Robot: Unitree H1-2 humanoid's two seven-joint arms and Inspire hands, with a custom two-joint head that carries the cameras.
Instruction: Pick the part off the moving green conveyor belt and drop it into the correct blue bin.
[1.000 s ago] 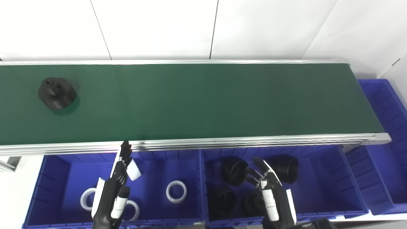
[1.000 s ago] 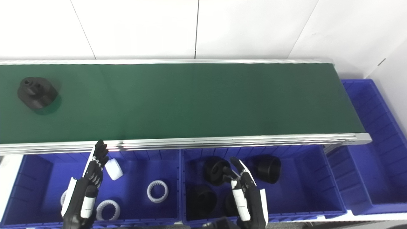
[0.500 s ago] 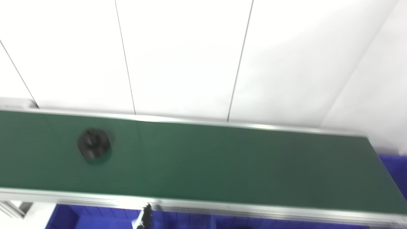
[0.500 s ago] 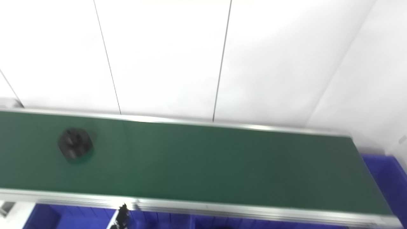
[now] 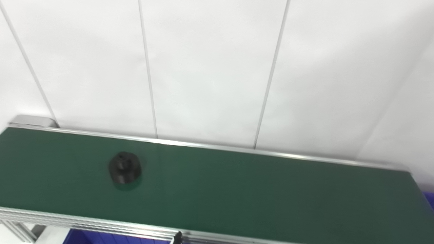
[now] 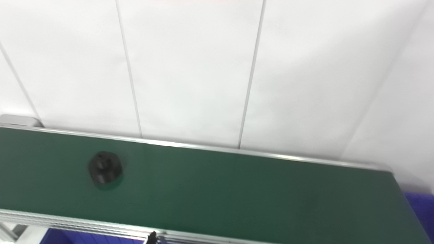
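Of our left hand (image 6: pixel 152 237) we see only a dark fingertip at the belt's near rail; we cannot tell its grip. Our right hand is out of view. The black part (image 5: pixel 124 167) sits on the green conveyor belt (image 5: pixel 257 189), left of middle. Blue bin (image 6: pixel 420 206) parts show in both eye views.

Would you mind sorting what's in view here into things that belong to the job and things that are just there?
For the job: black part; green belt; blue bins, only in part; left hand, only a fingertip.
Just there: white wall panels.
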